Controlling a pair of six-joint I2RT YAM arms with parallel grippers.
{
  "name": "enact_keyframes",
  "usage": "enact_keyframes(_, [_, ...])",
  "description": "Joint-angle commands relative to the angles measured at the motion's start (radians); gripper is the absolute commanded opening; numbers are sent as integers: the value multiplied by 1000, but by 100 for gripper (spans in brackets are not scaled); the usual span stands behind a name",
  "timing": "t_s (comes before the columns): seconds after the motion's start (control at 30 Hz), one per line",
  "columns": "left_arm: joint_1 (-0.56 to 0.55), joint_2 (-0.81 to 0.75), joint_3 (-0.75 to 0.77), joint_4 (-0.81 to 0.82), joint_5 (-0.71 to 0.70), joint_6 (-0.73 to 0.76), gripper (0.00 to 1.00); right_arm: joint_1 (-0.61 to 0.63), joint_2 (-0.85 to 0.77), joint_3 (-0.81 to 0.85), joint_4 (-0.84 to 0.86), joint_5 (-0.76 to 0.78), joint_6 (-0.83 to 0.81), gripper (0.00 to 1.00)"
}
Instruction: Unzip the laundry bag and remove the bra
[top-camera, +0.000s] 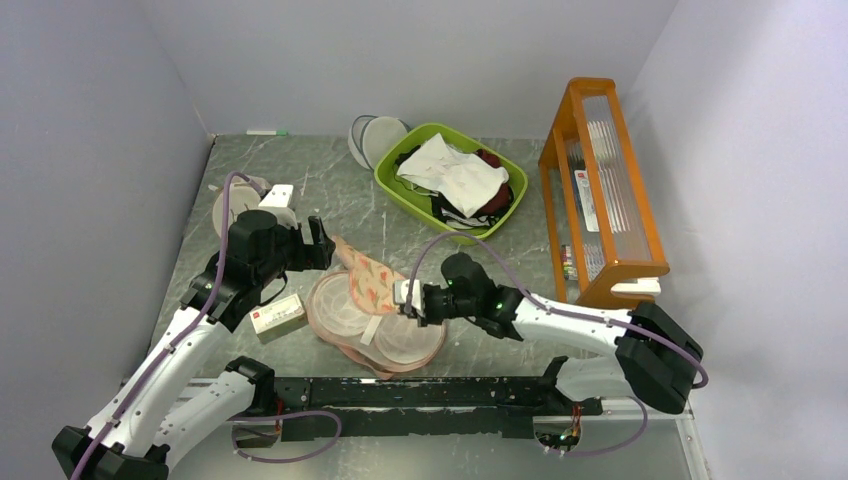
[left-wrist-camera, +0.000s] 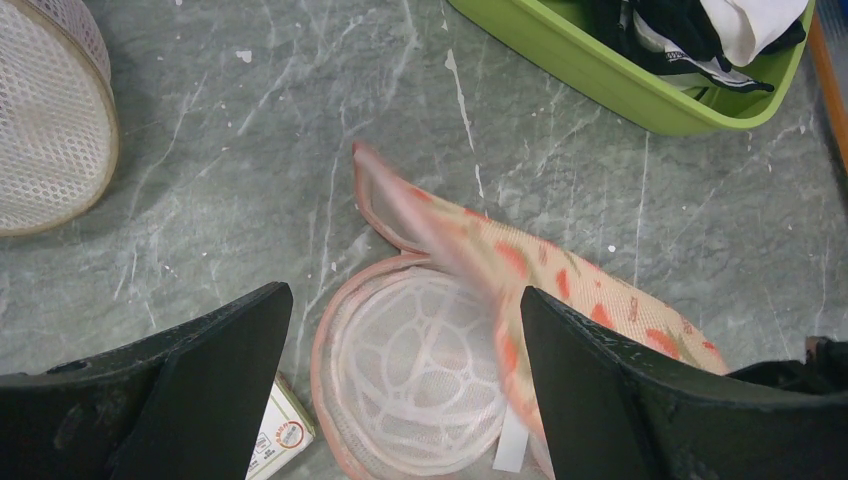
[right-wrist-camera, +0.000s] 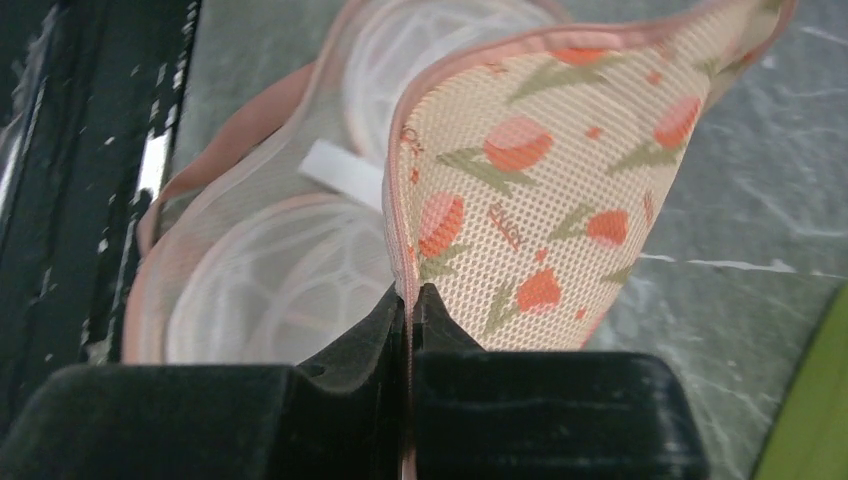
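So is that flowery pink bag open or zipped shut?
Open. The right gripper pinches the flowered top flap of the laundry bag and holds it lifted, baring the pale mesh lining underneath.

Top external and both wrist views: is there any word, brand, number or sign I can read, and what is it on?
Nothing is legible enough to quote.
On the small box: a red-and-white label with a round red mark, print too small to read.
On the orange rack: a white sticker with red print, too blurred.
On the laundry bag: a white tag, no legible print.
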Motion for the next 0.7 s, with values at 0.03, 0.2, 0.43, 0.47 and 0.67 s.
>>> enact_keyframes(0.03, [11, -14, -4, 34, 17, 14, 97, 68, -8, -77, -14, -42, -27, 0])
enact_keyframes(0.2, [11, -10, -3, 30, 20, 13, 96, 111, -14, -177, 123, -99, 91, 0])
enact_keyframes(0.43, [11, -9, -4, 32, 22, 13, 96, 126, -9, -337, 408, -47, 266, 0])
enact_keyframes(0.47, [11, -9, -2, 32, 23, 13, 96, 125, -18, -353, 435, -26, 285, 0])
enact_keyframes(0.67, [11, -10, -4, 33, 25, 15, 97, 126, -111, -440, 537, 86, 360, 3])
